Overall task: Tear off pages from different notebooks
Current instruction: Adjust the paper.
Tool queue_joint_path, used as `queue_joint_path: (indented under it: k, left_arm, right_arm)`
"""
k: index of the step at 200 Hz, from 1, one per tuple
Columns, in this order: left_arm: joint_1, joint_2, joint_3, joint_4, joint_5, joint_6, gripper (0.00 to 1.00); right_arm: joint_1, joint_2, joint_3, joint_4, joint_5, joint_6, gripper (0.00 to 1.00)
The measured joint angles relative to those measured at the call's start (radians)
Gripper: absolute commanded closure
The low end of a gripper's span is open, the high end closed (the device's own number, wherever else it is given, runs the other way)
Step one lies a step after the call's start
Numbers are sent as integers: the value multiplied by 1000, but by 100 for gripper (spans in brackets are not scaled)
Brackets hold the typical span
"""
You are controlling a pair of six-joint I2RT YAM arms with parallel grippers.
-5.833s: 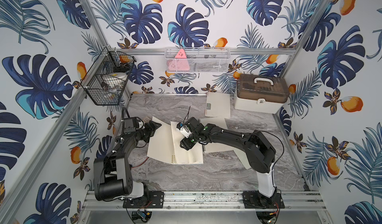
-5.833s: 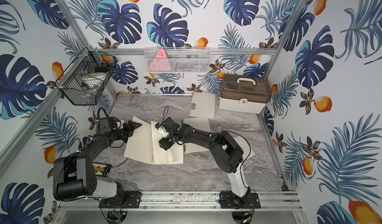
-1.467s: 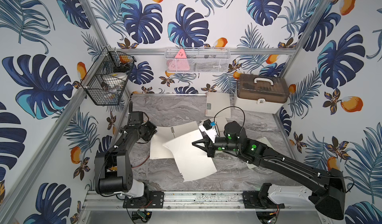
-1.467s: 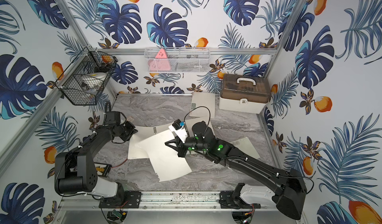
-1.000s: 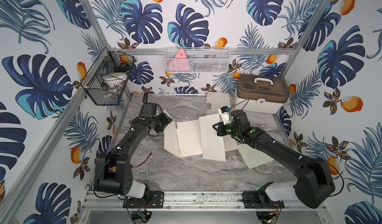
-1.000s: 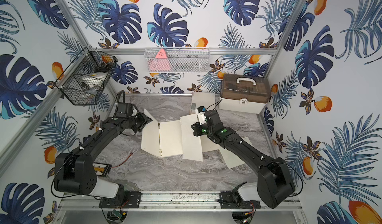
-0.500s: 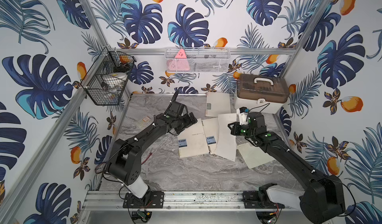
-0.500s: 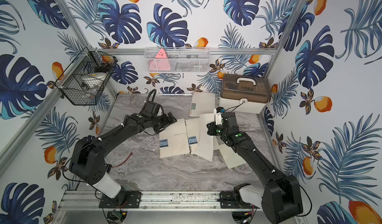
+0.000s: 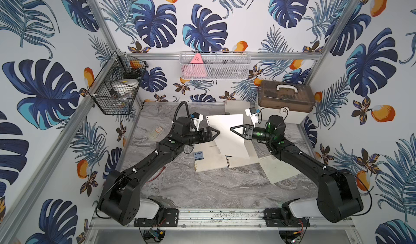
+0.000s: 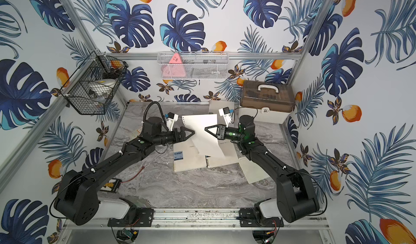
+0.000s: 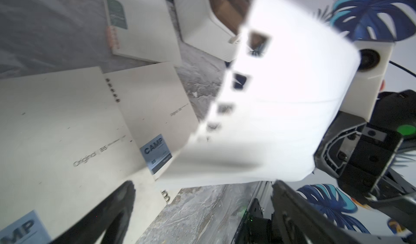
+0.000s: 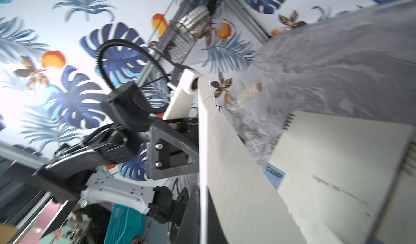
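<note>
A white page with punched holes along its left edge hangs in the air mid-table, seen in both top views. My right gripper is shut on its right side; the right wrist view shows the page edge-on between the jaws. My left gripper faces it from the left, open, with the page just beyond its fingertips. Below lie two cream notebooks: one with a blue CAMP label and another beside it. A third notebook with a teal label lies at the back.
A loose sheet lies on the grey marble table under my right arm. A white box with a brown lid stands at the back right. A black wire basket and a white mesh basket hang on the walls. A small card lies at the left.
My right gripper has raised the page and brought it toward the middle. My left gripper has come up off the notebook, opened wide, and now points at the page's left edge.
</note>
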Motion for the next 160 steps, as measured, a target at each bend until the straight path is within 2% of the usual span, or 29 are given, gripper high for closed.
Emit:
queue_joint_path:
  k: [27, 63, 74, 86, 95, 113, 133, 146, 155, 160]
  left_arm:
    - [3, 16, -9, 117, 99, 12, 7]
    - [40, 5, -38, 200, 172, 11, 47]
    - [47, -6, -45, 222, 185, 8, 54]
    - [48, -15, -45, 240, 197, 7, 64]
    - [48, -23, -47, 247, 206, 4, 66]
    - [49, -39, -57, 259, 214, -1, 76]
    - [50, -56, -63, 257, 213, -16, 100]
    - [50, -67, -63, 251, 209, -13, 100]
    - [51, -71, -59, 226, 202, -11, 100]
    - [51, -71, -55, 206, 195, -10, 100]
  right_arm:
    - [17, 37, 11, 164, -89, 109, 100]
    - [18, 65, 11, 332, -140, 232, 100]
    - [18, 64, 12, 330, -141, 231, 100]
    - [18, 57, 25, 265, -131, 200, 100]
    - [21, 41, 42, 180, -109, 148, 100]
    - [34, -1, 89, -26, -45, 15, 100]
    - [46, -29, 134, -217, 36, -117, 100]
    - [47, -30, 139, -292, 71, -164, 100]
    - [49, -27, 139, -330, 90, -179, 89]
    - [49, -25, 139, -346, 99, -189, 87]
